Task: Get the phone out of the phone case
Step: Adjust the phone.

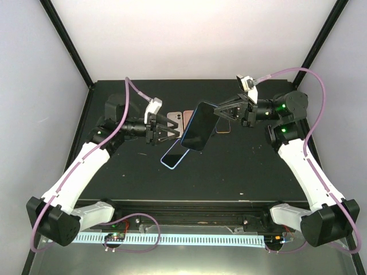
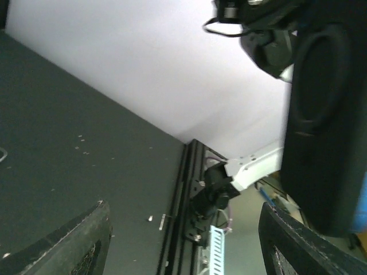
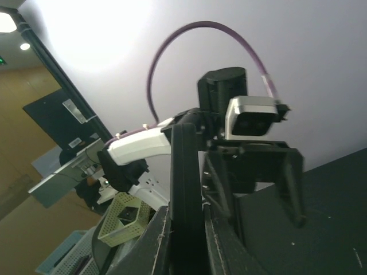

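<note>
My right gripper (image 1: 221, 112) is shut on the top edge of a black phone case (image 1: 198, 126) and holds it tilted above the table's middle. A dark screen faces up in it, so the phone seems to sit inside. In the right wrist view the case (image 3: 188, 189) stands edge-on, pinched between the two fingers (image 3: 153, 246). My left gripper (image 1: 175, 134) is open just left of the case, with nothing between its fingers (image 2: 69, 246). In the left wrist view the case (image 2: 327, 114) hangs at the right, above the right finger.
A dark slab with a light blue rim (image 1: 174, 155) lies flat on the black table (image 1: 246, 166) under the held case. Several other phones or cases (image 1: 175, 118) lie in a row behind, one orange-edged (image 1: 225, 128). A green basket (image 3: 123, 220) shows off the table.
</note>
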### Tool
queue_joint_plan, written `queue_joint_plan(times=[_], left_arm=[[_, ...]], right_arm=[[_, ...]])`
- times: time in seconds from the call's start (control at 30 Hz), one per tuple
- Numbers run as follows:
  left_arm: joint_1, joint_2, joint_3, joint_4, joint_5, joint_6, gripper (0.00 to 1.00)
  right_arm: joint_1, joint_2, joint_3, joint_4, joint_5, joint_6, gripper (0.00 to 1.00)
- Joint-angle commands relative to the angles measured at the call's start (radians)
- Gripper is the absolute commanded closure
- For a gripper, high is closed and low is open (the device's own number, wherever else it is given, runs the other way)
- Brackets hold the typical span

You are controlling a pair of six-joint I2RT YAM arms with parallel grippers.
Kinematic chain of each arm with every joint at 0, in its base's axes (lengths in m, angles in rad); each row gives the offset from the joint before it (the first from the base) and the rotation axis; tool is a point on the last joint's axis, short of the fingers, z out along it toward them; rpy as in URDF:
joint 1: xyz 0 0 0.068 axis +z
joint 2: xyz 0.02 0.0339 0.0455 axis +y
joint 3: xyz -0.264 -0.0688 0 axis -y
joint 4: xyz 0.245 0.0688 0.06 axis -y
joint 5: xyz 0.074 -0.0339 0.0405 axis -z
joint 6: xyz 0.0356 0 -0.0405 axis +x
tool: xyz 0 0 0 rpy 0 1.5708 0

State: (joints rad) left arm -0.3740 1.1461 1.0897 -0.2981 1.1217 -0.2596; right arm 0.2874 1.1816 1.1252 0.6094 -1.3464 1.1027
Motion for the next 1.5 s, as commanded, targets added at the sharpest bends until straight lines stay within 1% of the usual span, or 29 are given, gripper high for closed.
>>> queue_joint_plan(times=[0.0, 0.07, 0.17, 0.27, 0.43, 0.53, 0.6, 0.67, 0.73, 0.87, 0.93, 1.1, 1.17, 1.27, 1.3, 1.37, 1.4, 1.47], left_arm=[[0.007, -0.037, 0.057, 0.049, 0.138, -0.034, 0.28], [0.006, -0.038, 0.072, 0.071, 0.157, -0.071, 0.28], [-0.003, -0.036, 0.078, 0.104, 0.162, -0.136, 0.27], [-0.039, -0.034, 0.070, 0.140, 0.144, -0.173, 0.24], [-0.072, -0.010, 0.089, 0.124, 0.084, -0.169, 0.22], [-0.094, 0.014, 0.126, 0.062, 0.048, -0.121, 0.22], [-0.109, 0.025, 0.133, 0.034, 0.025, -0.096, 0.24], [-0.121, 0.030, 0.131, 0.033, 0.019, -0.092, 0.29], [-0.130, 0.034, 0.129, 0.036, 0.016, -0.089, 0.36], [-0.144, 0.039, 0.131, 0.051, 0.017, -0.095, 0.53], [-0.147, 0.044, 0.134, 0.060, 0.017, -0.104, 0.64], [-0.147, 0.060, 0.136, 0.089, 0.008, -0.140, 0.84], [-0.146, 0.064, 0.137, 0.100, 0.002, -0.155, 0.89], [-0.144, 0.071, 0.143, 0.110, -0.002, -0.164, 0.93], [-0.143, 0.072, 0.146, 0.109, -0.004, -0.164, 0.94], [-0.138, 0.075, 0.149, 0.107, -0.006, -0.165, 0.97], [-0.136, 0.075, 0.150, 0.105, -0.008, -0.164, 0.98], [-0.133, 0.075, 0.150, 0.096, -0.017, -0.159, 0.98]], right_arm=[[0.006, -0.035, 0.072, -0.317, 0.045, -0.286, 0.99], [0.007, -0.038, 0.074, -0.371, 0.051, -0.350, 0.99], [0.008, -0.036, 0.072, -0.419, 0.060, -0.400, 0.99], [0.014, -0.035, 0.068, -0.426, 0.062, -0.411, 0.99], [0.037, -0.019, 0.078, -0.431, 0.071, -0.418, 0.99], [0.050, -0.004, 0.087, -0.436, 0.077, -0.419, 0.99], [0.059, 0.005, 0.096, -0.441, 0.079, -0.418, 0.99], [0.066, 0.016, 0.103, -0.448, 0.085, -0.418, 0.99], [0.071, 0.028, 0.108, -0.452, 0.093, -0.420, 0.99], [0.073, 0.050, 0.113, -0.458, 0.111, -0.414, 0.99], [0.075, 0.058, 0.114, -0.457, 0.117, -0.410, 0.99], [0.078, 0.066, 0.114, -0.485, 0.130, -0.431, 0.99], [0.078, 0.063, 0.113, -0.508, 0.135, -0.450, 0.99], [0.077, 0.060, 0.110, -0.544, 0.144, -0.478, 0.99], [0.077, 0.060, 0.111, -0.563, 0.145, -0.491, 0.96], [0.077, 0.061, 0.111, -0.610, 0.149, -0.518, 0.81], [0.078, 0.061, 0.108, -0.623, 0.146, -0.527, 0.77], [0.078, 0.057, 0.096, -0.630, 0.140, -0.528, 0.72]])
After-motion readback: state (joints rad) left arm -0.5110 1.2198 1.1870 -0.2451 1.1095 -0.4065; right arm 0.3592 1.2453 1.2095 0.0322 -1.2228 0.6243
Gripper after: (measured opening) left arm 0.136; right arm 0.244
